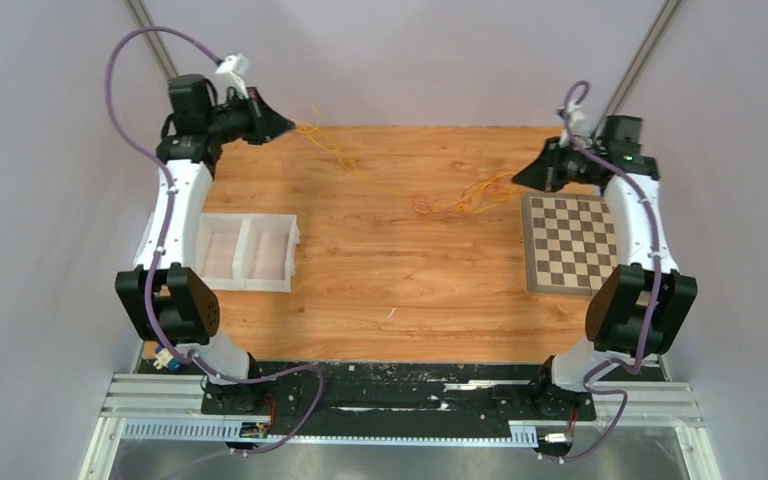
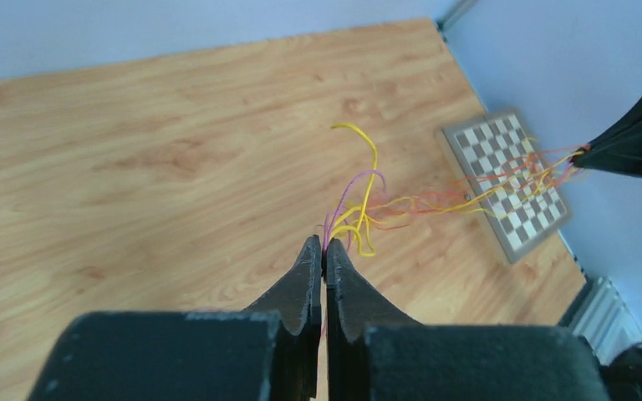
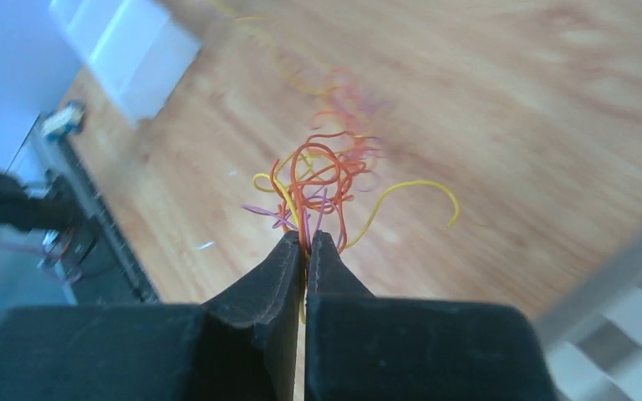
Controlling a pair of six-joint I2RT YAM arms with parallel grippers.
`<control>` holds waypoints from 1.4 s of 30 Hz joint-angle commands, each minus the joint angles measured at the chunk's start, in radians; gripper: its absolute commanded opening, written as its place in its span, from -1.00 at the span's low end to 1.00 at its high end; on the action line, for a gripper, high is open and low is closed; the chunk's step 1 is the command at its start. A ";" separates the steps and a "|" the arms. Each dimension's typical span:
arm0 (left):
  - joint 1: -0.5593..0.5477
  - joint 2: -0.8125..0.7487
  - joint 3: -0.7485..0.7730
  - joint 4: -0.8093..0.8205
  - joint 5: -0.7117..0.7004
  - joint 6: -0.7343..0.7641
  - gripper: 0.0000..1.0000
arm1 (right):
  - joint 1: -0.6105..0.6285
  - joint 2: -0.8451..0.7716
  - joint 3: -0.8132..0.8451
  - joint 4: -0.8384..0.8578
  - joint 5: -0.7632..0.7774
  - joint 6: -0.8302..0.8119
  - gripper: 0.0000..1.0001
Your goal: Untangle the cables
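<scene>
Wooden table [image 1: 390,270], light grain running left to right, seen from behind its near edge. Left side: a white bin [image 1: 243,250] with two compartments side by side, standing flat close to the left edge. Right side: a checkerboard [image 1: 570,243] of brown and cream squares, lying flat near the right edge, slightly skewed to the table's sides. Bin and checkerboard are well apart. Towards the front, about midway across, a small white scrap [image 1: 392,313] lies on the wood. Over the far half, thin cables [image 1: 430,205] in yellow, orange and red sag across the middle; whether their lowest loops touch the top cannot be told.
</scene>
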 commanded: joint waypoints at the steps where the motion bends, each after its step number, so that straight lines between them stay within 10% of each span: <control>1: -0.056 0.111 0.032 -0.102 -0.089 0.125 -0.77 | 0.176 -0.023 -0.124 0.021 0.046 -0.030 -0.91; 5: -0.056 0.303 0.249 -0.354 -0.149 0.238 0.53 | 0.209 0.022 -0.184 -0.038 0.126 -0.135 0.58; 10: -0.123 0.241 0.094 -0.331 -0.008 0.297 0.88 | 0.217 0.049 -0.150 -0.051 0.151 -0.153 1.00; 18: -0.352 0.124 -0.439 0.150 0.157 -0.018 0.58 | 0.355 0.275 -0.091 -0.024 0.150 -0.074 0.61; 27: -0.528 0.339 -0.488 0.373 0.095 -0.216 0.44 | 0.479 0.416 -0.134 0.051 0.103 -0.032 0.51; 29: -0.544 0.400 -0.483 0.419 0.093 -0.256 0.41 | 0.504 0.435 -0.155 0.060 0.126 -0.037 0.30; 34: -0.576 0.439 -0.482 0.485 0.091 -0.300 0.47 | 0.515 0.446 -0.173 0.083 0.027 -0.003 -0.98; 42: -0.597 0.459 -0.545 0.665 0.140 -0.427 0.76 | 0.516 0.286 -0.271 0.402 -0.211 0.309 -1.00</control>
